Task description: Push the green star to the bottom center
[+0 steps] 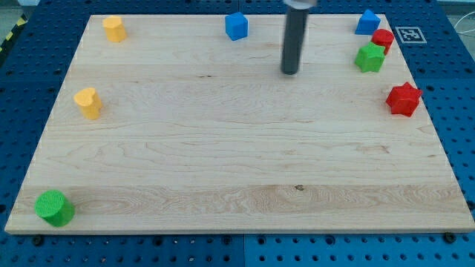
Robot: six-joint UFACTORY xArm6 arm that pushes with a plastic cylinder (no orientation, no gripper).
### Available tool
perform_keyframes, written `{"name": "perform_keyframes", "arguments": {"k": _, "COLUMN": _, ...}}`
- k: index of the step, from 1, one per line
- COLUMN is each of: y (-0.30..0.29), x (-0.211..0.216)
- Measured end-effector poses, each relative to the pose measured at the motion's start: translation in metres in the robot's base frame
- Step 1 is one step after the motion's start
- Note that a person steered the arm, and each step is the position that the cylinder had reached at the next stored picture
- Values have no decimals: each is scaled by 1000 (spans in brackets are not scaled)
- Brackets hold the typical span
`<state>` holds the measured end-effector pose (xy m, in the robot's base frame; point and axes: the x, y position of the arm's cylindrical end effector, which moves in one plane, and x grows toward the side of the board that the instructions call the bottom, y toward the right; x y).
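Camera view: the green star (369,57) is seen near the board's upper right corner, at roughly three o'clock from my tip (289,72), with a stretch of bare wood between the two and no contact made. The star is crowded by a red block (384,38) touching or nearly touching it at about one o'clock, its shape hard to make out, and by a blue block (367,22) a little farther off at twelve. A red star (404,99) is set apart from it at about four o'clock.

No pincer is carried by this arm. Nothing is held or gripped; only a straight dark rod is shown, its lower end resting on the wooden board (237,178) in the upper middle.

The bottom centre is judged to lie at about seven o'clock from the green star, well apart from it. For a shove that way, my tip would have to be brought round to the star's one o'clock side, exactly where the red block sits; that tight gap is judged the chief risk.

Elsewhere, a blue cube (236,26) is at ten o'clock from my tip, two yellow blocks (113,28) (87,102) are along the left side, and a green cylinder (54,207) is in the lower left corner.
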<state>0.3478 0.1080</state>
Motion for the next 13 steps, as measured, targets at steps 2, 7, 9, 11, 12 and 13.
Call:
{"name": "perform_keyframes", "arguments": {"k": 2, "y": 88, "x": 18}}
{"name": "perform_keyframes", "arguments": {"k": 7, "y": 184, "x": -7}}
{"name": "perform_keyframes", "arguments": {"k": 9, "y": 137, "x": -22}}
{"name": "perform_keyframes", "arguments": {"k": 11, "y": 116, "x": -70}}
{"name": "perform_keyframes", "arguments": {"k": 12, "y": 110, "x": -57}}
{"name": "perform_keyframes", "arguments": {"k": 13, "y": 115, "x": -32}}
